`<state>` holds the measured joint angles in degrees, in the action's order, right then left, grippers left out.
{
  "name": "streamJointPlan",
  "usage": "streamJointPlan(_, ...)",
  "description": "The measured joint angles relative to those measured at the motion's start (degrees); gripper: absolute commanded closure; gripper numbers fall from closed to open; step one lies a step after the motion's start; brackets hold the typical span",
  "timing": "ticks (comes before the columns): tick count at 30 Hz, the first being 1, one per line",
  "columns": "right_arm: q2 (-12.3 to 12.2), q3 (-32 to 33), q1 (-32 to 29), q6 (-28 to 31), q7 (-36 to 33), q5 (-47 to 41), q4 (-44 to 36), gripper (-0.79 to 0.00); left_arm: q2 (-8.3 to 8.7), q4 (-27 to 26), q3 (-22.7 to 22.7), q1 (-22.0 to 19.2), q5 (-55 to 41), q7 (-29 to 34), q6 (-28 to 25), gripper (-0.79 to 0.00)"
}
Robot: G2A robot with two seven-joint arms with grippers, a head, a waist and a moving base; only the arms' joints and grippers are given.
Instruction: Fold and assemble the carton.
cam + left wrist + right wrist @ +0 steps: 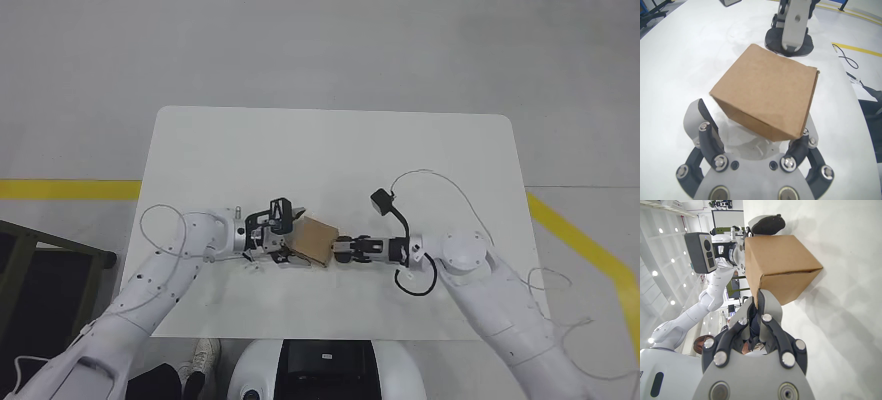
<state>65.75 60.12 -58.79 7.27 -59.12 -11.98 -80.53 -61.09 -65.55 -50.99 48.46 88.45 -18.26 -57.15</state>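
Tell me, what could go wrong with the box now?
The right gripper pinches only a thin edge of the box, so the cardboard might bend or slip out. The left gripper is open, not gripping the tilted box, so it might tip or slide on the table.

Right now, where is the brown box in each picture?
Top view: carton near the middle of the table, between left gripper and right gripper.
Left wrist view: carton between the left gripper's open fingers.
Right wrist view: carton, edge pinched by the right gripper.
Shared landmark: the white table underneath.
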Motion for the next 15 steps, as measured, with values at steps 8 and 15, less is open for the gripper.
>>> streamJointPlan(8, -1.6, 5.5, -2.7, 1.2, 0.7, 3.0, -4.9, -0.785, 2.11, -0.8, -5.7, 1.0, -0.3, -0.8, -0.9, -0.785)
streamJointPlan(15, -2.5, 8.9, -3.2, 5.2, 2.1, 6.3, -6.2, -0.785, 4.78, -2.6, -12.8, 2.9, -3.0, -0.7, -0.8, -0.785)
